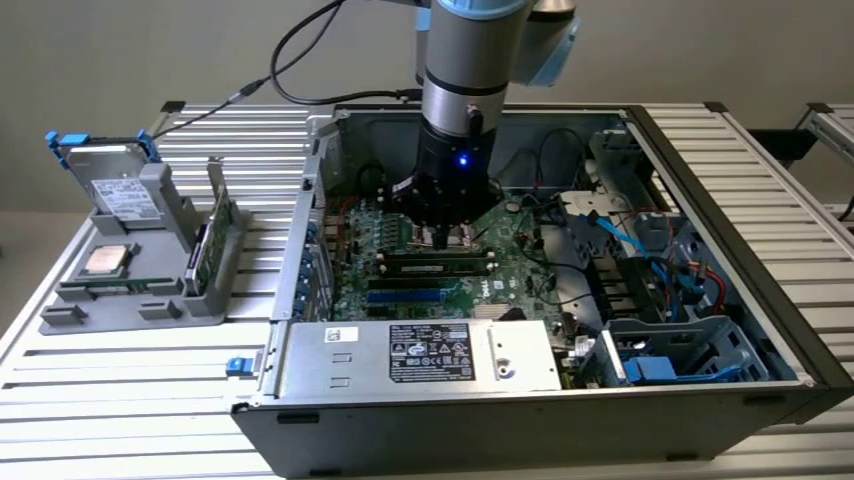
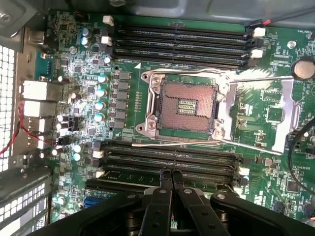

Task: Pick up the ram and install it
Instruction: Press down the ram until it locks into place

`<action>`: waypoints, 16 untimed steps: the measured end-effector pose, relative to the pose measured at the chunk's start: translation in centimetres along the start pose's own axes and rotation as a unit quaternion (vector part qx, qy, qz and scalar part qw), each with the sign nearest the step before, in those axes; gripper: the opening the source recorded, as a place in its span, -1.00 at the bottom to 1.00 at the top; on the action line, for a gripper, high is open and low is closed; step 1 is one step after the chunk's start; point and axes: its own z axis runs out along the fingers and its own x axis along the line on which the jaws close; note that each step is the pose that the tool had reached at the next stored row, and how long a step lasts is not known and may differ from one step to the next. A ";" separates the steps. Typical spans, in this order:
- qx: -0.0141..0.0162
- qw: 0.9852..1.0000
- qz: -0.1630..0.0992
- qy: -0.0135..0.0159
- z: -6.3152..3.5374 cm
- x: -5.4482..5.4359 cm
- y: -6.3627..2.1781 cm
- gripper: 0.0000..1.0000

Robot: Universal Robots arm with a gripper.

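Steel computer case (image 1: 747, 395) lies open on its side on the slatted aluminium table (image 1: 120, 400), with the motherboard (image 1: 534, 250) exposed and the arm's grey tube coming down into it from above. At the exterior view's left sits a grey parts holder (image 1: 80, 310) carrying a metal drive box with blue clips (image 1: 114, 185) and a square silver processor chip (image 1: 107, 260). Inside the case, the ram (image 1: 434, 266) lies lengthwise in a slot below the open processor socket (image 2: 186, 105), apparently seated there rather than carried. The gripper (image 2: 171, 176) hovers right over that stick with its two black fingers (image 2: 161, 196) pressed together and nothing between them, tips at or just above the module's upper edge. Judged from this, the pick and the carry are behind, and what is left is at most the final pressing home. Whether the stick is fully latched cannot be told: the slot's end clips (image 2: 243, 172) are small, and the fingers cover the middle of the module in the wrist view. In the exterior view the gripper body hides the contact point, so touching or just clear cannot be told.
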 end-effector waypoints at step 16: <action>0.001 1.000 0.018 0.000 -0.03 0.0 -1.14 -0.80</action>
